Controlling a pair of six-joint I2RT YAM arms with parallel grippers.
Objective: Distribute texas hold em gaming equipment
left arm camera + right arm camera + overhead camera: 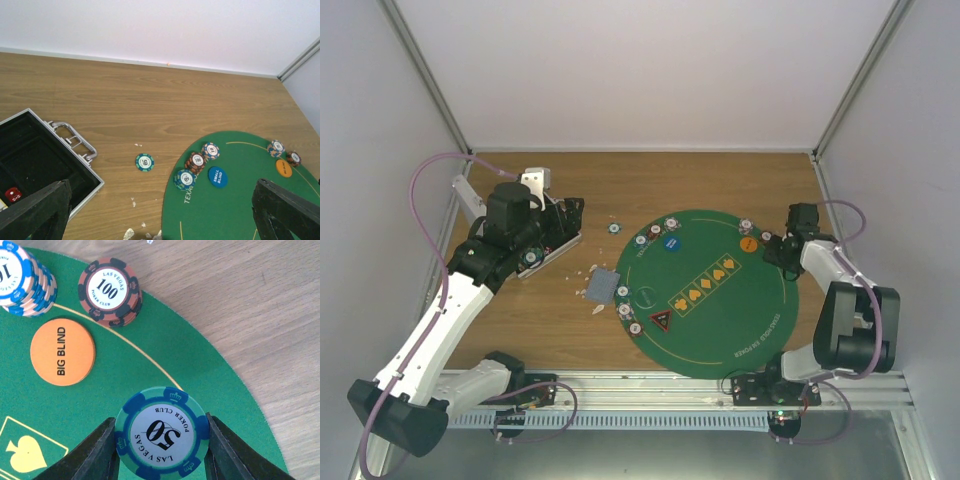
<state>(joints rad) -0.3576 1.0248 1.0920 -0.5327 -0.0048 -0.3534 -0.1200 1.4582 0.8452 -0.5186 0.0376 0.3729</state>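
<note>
Jaws of the right gripper [161, 452] stand part-closed, pinching a green-and-blue 50 chip [161, 432] above the green mat [150, 365] near its edge. Just ahead lie the orange Big Blind token [62, 351] and a brown 100 stack [110, 291]. The left gripper [160, 200] hangs wide apart, holding nothing. A lone 50 chip [144, 162] lies on the wood ahead of it, and the open silver case [40, 155] sits to its left.
</note>
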